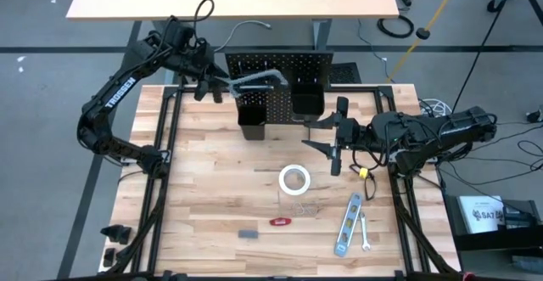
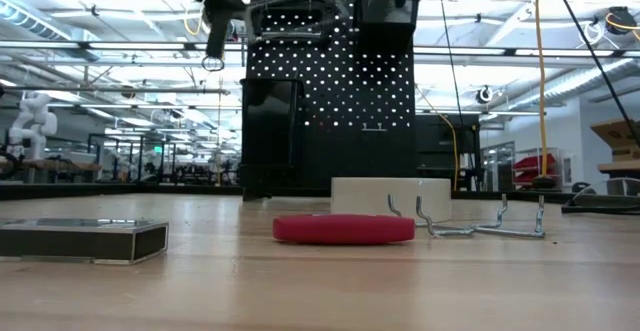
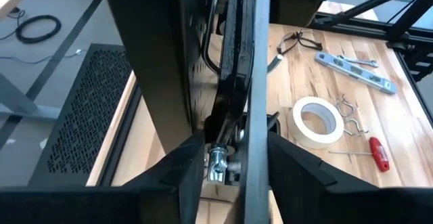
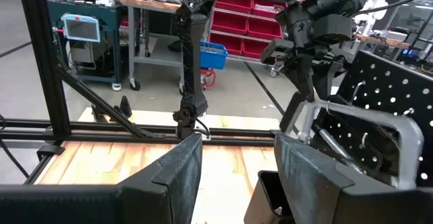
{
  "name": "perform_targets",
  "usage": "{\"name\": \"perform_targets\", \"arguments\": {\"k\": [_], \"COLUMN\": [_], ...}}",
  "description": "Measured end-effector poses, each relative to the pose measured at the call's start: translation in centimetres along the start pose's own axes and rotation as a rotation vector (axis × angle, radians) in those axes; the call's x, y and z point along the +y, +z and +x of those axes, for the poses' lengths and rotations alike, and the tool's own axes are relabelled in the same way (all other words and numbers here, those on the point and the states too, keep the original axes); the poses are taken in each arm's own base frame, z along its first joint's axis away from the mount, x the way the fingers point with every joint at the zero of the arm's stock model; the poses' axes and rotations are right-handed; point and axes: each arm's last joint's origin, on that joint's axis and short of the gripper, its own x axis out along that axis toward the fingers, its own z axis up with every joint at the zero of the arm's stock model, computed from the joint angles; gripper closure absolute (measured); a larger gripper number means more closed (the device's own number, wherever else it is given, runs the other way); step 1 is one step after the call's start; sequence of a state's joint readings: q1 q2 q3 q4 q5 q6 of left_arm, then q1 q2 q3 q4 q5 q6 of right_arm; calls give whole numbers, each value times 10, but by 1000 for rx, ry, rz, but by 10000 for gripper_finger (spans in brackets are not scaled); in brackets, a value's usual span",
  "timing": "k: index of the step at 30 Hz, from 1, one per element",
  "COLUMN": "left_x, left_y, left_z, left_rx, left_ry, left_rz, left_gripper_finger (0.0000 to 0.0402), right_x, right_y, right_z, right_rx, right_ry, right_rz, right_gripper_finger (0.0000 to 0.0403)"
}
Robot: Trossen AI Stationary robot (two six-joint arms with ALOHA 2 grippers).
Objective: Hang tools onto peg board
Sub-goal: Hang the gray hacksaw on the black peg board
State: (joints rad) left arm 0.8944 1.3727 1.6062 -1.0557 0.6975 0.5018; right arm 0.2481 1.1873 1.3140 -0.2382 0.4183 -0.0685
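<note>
Your left gripper (image 1: pixel 212 88), fingers partly spread, sits at the grey hacksaw on the upright black perforated peg board (image 1: pixel 276 64); next, back out toward nine o'clock.

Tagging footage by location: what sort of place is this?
Likely a robotics lab or workshop: a wooden table with a peg board, shelves of red bins behind, and an open hall with ceiling lights.
</note>
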Motion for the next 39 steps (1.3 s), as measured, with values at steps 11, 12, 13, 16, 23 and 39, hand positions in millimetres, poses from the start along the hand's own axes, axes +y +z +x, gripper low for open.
{"name": "perform_targets", "arguments": {"k": [11, 12, 13, 16, 23, 39], "left_x": [0, 0, 0, 0, -2, 11], "left_y": [0, 0, 0, -1, -7, -71], "left_z": [0, 0, 0, 0, 0, 26], "left_rx": [2, 2, 3, 7, 79, 331], "left_ry": [2, 2, 2, 0, 14, -11], "left_rz": [-1, -1, -1, -5, -33, -161], "left_gripper_finger": [242, 242, 242, 242, 242, 242], "right_x": [0, 0, 0, 0, 0, 0], "right_y": [-1, -1, -1, -2, -2, -3], "right_z": [0, 0, 0, 0, 0, 0], "right_rx": [6, 9, 12, 19, 20, 24], "right_ry": [1, 1, 1, 2, 2, 2], "right_rz": [-2, -3, -1, -4, -5, -11], "right_gripper_finger": [222, 222, 222, 222, 222, 222]}}
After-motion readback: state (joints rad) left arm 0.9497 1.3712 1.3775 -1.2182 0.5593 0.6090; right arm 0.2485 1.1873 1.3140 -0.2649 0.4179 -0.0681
